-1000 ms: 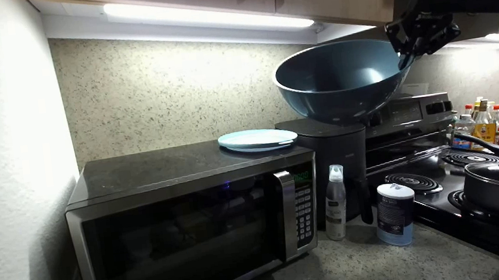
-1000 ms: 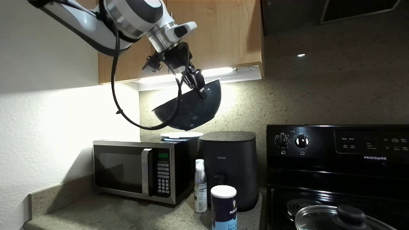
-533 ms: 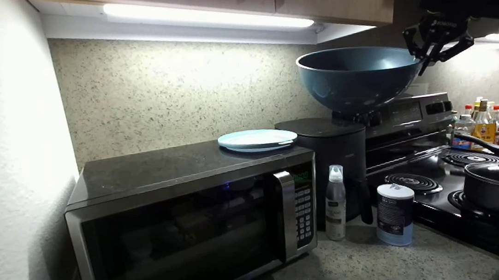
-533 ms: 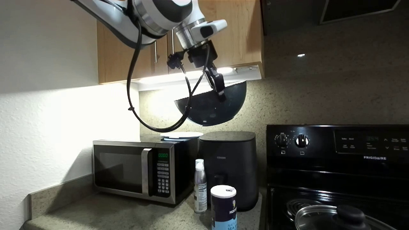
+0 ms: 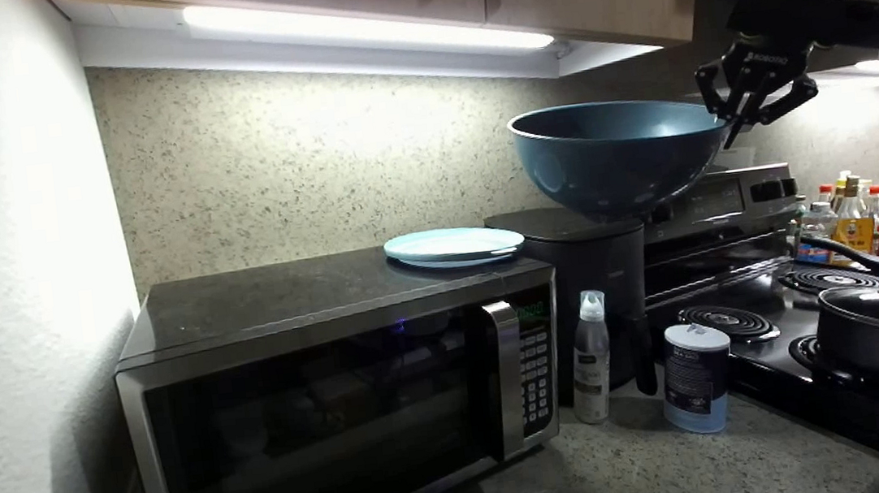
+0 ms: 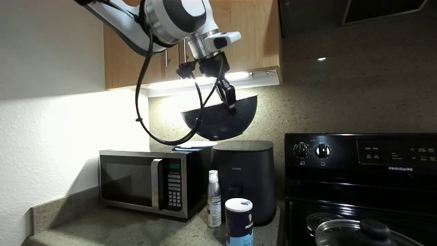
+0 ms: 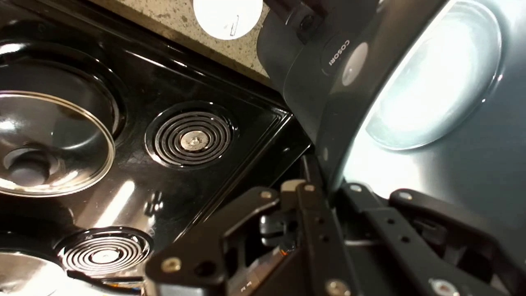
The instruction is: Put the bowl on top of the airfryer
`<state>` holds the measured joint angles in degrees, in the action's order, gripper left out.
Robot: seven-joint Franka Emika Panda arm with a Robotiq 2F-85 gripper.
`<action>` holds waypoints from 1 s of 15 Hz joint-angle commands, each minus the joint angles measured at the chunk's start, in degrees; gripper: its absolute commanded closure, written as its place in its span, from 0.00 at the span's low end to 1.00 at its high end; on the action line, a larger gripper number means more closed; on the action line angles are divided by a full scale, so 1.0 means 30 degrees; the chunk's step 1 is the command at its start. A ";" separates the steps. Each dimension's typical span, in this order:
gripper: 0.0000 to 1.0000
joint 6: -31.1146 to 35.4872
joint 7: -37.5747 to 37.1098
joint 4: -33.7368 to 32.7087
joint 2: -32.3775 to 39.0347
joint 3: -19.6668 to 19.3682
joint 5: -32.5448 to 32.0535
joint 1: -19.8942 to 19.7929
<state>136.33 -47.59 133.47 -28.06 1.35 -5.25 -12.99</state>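
Note:
My gripper (image 5: 729,130) is shut on the rim of the large dark teal bowl (image 5: 619,166) and holds it in the air. The bowl (image 6: 222,124) is slightly tilted, its rim higher on the right in that exterior view. The black airfryer (image 6: 244,177) stands beside the microwave; its top is partly hidden behind the bowl in an exterior view (image 5: 607,286). The bowl's bottom hangs a little above the airfryer's top, toward its microwave side. In the wrist view, the bowl wall (image 7: 472,176) runs between the fingers (image 7: 328,181), with the airfryer (image 7: 304,70) below.
The microwave (image 5: 327,421) carries a flat pale plate (image 5: 452,245) at its airfryer end. A spray bottle (image 5: 590,361) and a salt canister (image 5: 697,379) stand before the airfryer. The stove (image 6: 358,164) is alongside. A wall cabinet (image 6: 239,37) hangs overhead.
The bowl has swung away from the microwave side toward the airfryer and become more level. In the last half second, it has come down and shifted slightly back. The grip stays on the rim.

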 commanded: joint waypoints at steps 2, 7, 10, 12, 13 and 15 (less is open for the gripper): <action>0.96 -0.0330 0.1658 -0.0449 0.0491 -0.0683 0.1848 0.0942; 0.96 -0.0188 0.0976 0.0048 0.0595 -0.0164 0.1109 0.0479; 0.96 -0.0847 0.0975 -0.0876 0.1425 -0.0575 0.2060 0.0725; 0.96 -0.0950 0.0061 -0.1683 0.2180 -0.0628 0.2349 0.0397; 0.96 -0.0972 -0.0371 -0.2132 0.2559 -0.0707 0.2536 0.0295; 0.96 -0.0920 -0.1238 -0.3088 0.3339 -0.0884 0.2566 0.0138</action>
<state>134.71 -47.71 129.91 -21.75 -0.85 0.42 -11.66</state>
